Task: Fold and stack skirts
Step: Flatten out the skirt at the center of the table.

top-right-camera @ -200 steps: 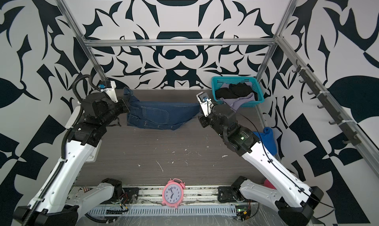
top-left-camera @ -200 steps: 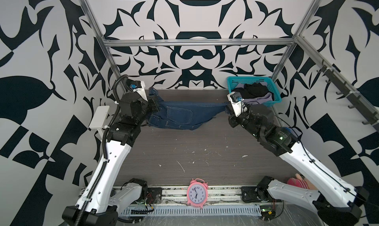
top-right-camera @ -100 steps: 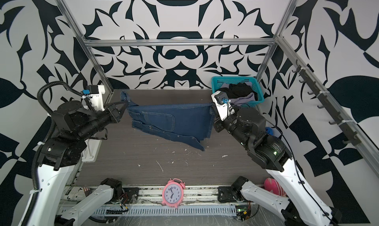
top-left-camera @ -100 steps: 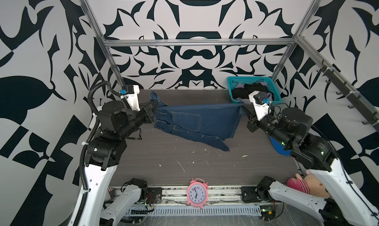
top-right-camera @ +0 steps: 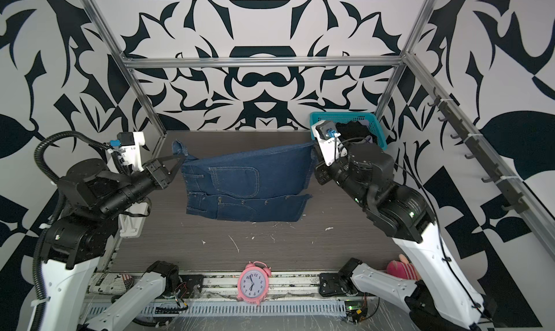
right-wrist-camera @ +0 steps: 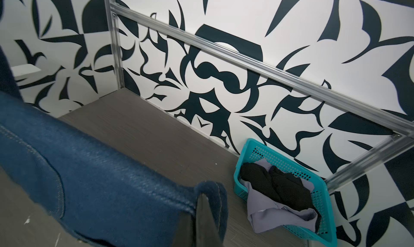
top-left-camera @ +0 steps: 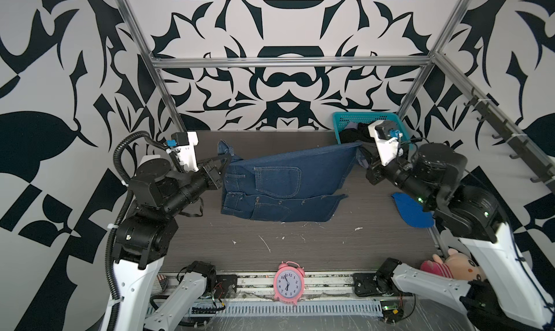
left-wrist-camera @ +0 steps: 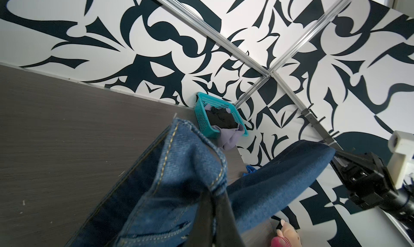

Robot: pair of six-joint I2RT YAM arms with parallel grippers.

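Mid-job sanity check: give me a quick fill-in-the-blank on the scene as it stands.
The skirt stretched between the left end effector and right end effector is ____.
The black skirt lies on the lavender skirt inside a ____ basket.
The alarm clock near the arm bases is ____.
Missing: denim; teal; pink.

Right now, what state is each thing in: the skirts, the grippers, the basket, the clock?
denim skirt, held up, hanging stretched by two corners
left gripper, shut on one corner
right gripper, shut on the opposite corner
black skirt, crumpled in the basket
lavender skirt, crumpled, spilling over the rim
basket, upright
alarm clock, upright
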